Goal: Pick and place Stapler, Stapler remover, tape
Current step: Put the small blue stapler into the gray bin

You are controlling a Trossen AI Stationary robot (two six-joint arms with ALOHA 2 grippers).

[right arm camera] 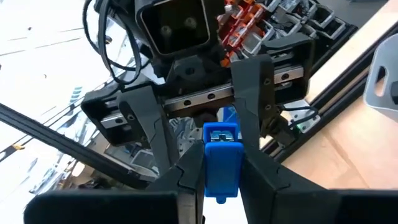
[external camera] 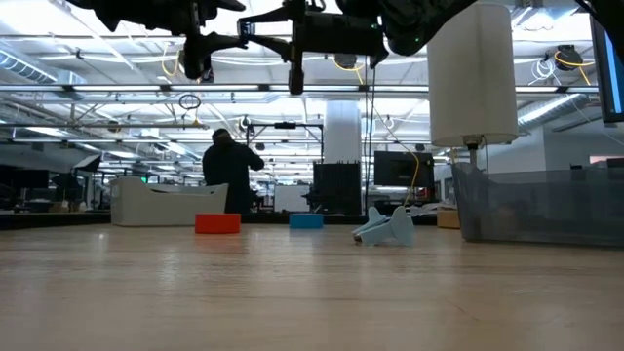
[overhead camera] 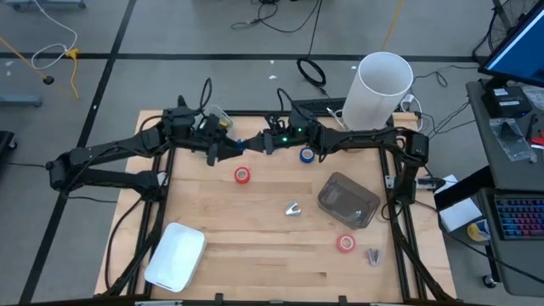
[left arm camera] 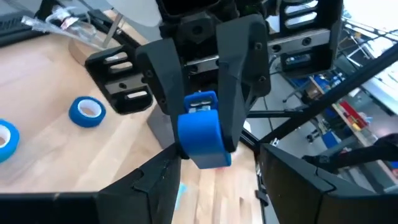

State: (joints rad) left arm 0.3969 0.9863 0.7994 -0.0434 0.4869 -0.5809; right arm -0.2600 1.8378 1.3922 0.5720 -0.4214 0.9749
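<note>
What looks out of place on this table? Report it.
The blue plastic stapler is off the wooden table, in mid-air over its far side: the right gripper clamps it, and the left gripper, open, flanks it. Nothing else stands out.

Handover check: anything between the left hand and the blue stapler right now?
Nothing visible. The right hand holds the blue stapler up over the table's far edge, and the left hand faces it head-on with its fingers spread open. The gap between them shows only air.
</note>
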